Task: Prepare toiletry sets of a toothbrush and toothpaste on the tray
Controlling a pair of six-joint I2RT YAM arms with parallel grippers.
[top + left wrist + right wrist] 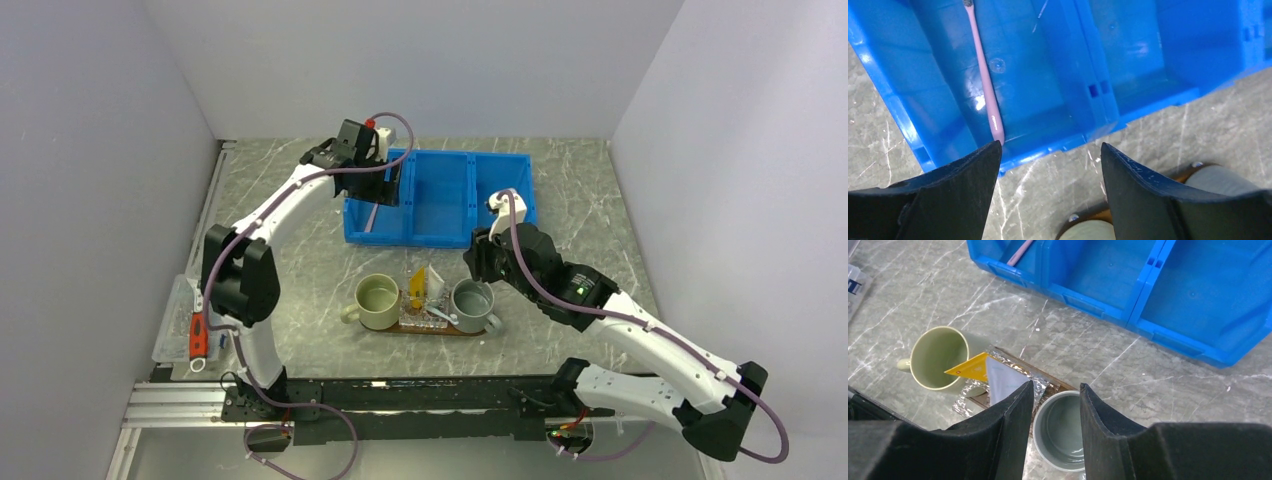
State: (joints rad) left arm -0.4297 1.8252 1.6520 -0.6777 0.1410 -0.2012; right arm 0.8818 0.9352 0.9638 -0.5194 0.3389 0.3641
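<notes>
The pinkish toothbrush (985, 75) lies in the left compartment of the blue bin (1088, 60); it also shows in the top view (372, 222). My left gripper (1050, 150) is open and empty, above the bin's left compartment and just right of the brush's end. The brown tray (1058, 384) holds a green mug (940, 357) and a grey mug (1063, 432). Between the mugs, the yellow tube (973, 369) and the white tube (1003, 382) stand in a shiny clear holder (968, 395). My right gripper (1057, 386) is open and empty, above the grey mug's rim. The pale grey toothbrush lies across the front of the holder.
The bin's (440, 195) middle and right compartments look empty. A clear plastic box (180, 320) with a red tool (198, 335) sits at the table's left edge. Grey walls close in the table on three sides.
</notes>
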